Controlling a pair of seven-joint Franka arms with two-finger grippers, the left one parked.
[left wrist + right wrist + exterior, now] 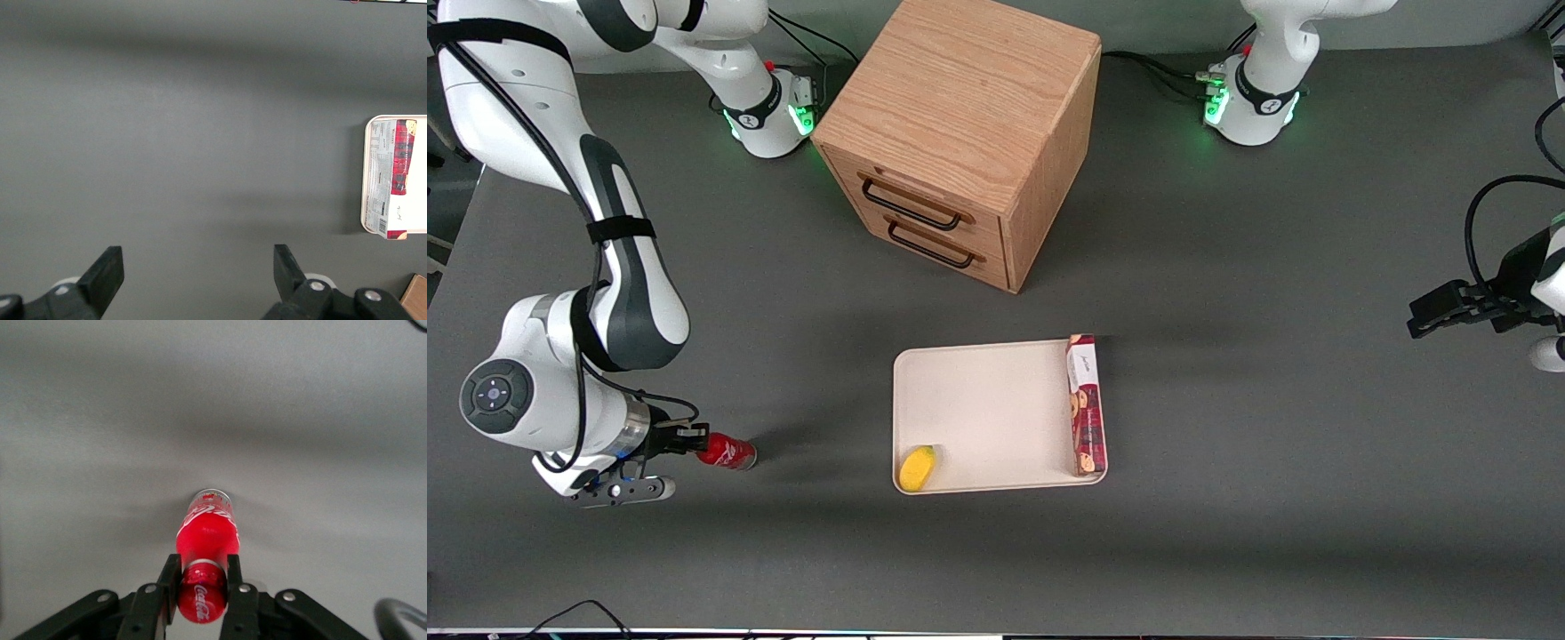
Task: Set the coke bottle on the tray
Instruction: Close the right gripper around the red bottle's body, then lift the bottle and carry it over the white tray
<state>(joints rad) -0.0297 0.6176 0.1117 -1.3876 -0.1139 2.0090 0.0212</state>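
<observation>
Both pincer (200, 577) fingers clamp the coke bottle (205, 535) cap, wrist-view only.

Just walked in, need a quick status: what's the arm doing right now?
The gripper is shut on the coke bottle at its cap end, toward the working arm's end of the table, well away from the tray. The tray already holds a yellow item in one corner and a red box along one edge, with its middle free. The bottle is not on it yet.
</observation>
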